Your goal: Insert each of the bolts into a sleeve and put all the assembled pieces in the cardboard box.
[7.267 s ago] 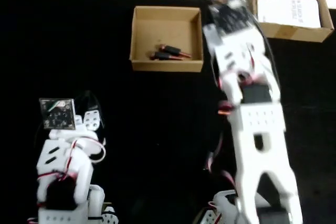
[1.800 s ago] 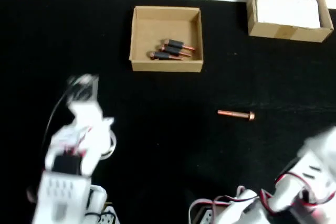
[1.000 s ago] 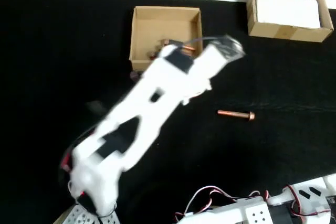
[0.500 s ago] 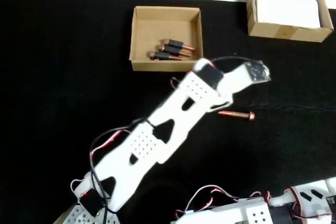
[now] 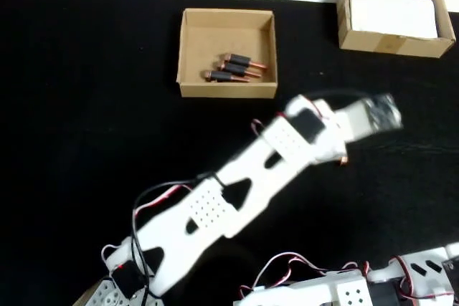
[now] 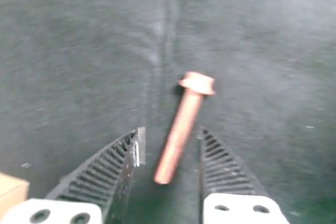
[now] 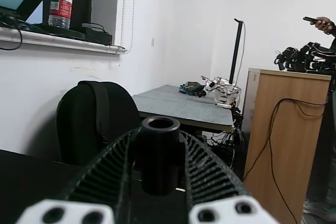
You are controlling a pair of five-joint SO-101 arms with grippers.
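Your left claw (image 6: 170,131) hangs just above the black tabletop (image 5: 86,105) with its two ribbed fingers (image 6: 118,163) spread apart; the copper-coloured flanged bolt (image 6: 184,124) lies flat on the cloth between them, shaft in the gap and head pointing away from the claw; neither finger touches it. In the high view your white left arm (image 5: 237,198) stretches diagonally from the lower left of the frame to right of centre, covering most of the bolt; only a copper tip shows at its right edge.

Your right claw (image 7: 159,135) is clamped on a black cylindrical sleeve (image 7: 159,156), held upright with its open bore facing up, and it points towards the room rather than the tabletop; the white right arm (image 5: 373,288) lies low along the bottom right of the high view.

The brown cardboard box (image 5: 226,91) sits at upper centre of the high view; three assembled pieces (image 5: 233,68) lie side by side in its right half. A second cardboard box with white contents (image 5: 391,42) sits in the upper right corner, well apart from the bolt.
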